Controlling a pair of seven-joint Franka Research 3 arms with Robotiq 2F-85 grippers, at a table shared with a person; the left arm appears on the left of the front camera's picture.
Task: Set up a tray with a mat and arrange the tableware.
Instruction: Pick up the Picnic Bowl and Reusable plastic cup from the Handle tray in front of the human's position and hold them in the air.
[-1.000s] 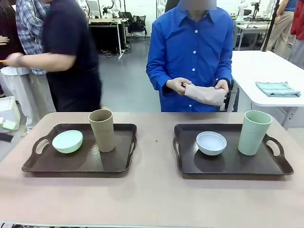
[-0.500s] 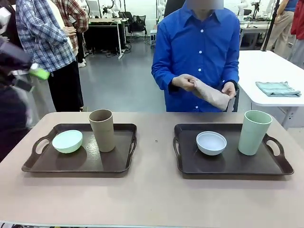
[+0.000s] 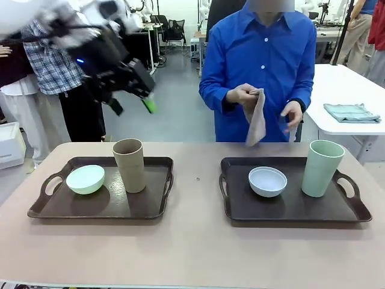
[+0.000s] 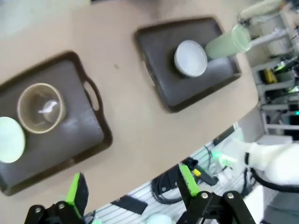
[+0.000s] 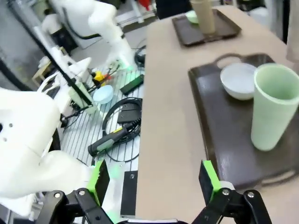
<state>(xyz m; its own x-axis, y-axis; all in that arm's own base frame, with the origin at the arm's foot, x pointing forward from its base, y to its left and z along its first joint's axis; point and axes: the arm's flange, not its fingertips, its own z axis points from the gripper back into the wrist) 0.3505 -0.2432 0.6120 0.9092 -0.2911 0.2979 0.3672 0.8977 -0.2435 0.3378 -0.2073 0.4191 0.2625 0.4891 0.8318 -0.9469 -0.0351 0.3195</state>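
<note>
Hanging high over the left end of the table (image 3: 192, 253), the left gripper (image 3: 132, 108) is blurred and touches nothing. In its wrist view the green pads (image 4: 74, 192) stand spread wide with nothing held between them, so I'd say it is empty and ready to take something.

Below it the left tray (image 3: 120, 206) lies flat with its handles out to the sides. On it the mint green bowl (image 3: 85, 179) sits near the left handle, and the tan-brown cup (image 3: 129, 164) stands upright just beside it. Both rest on bare tray, with no mat under them.

At the far side, in the middle, a person in a blue shirt holds the mat (image 3: 255, 118), a beige cloth, pinched at the top in one hand (image 3: 242, 95) so that it hangs down. The other hand (image 3: 293, 114) is open and off it. To my eye it is held like that to shake it out before laying it.

The right tray (image 3: 301, 209) mirrors the left, with the pale blue-white bowl (image 3: 267, 181) towards its left and the pale green cup (image 3: 323, 167) upright near the right handle, again on bare tray. I'd judge the pieces must come off before a mat can go under them.

Farther right a folded teal cloth (image 3: 352, 112) lies on a white side table, well apart.

The right gripper (image 5: 152, 176) hovers off the table's near edge beside the right tray, jaws wide and empty.
</note>
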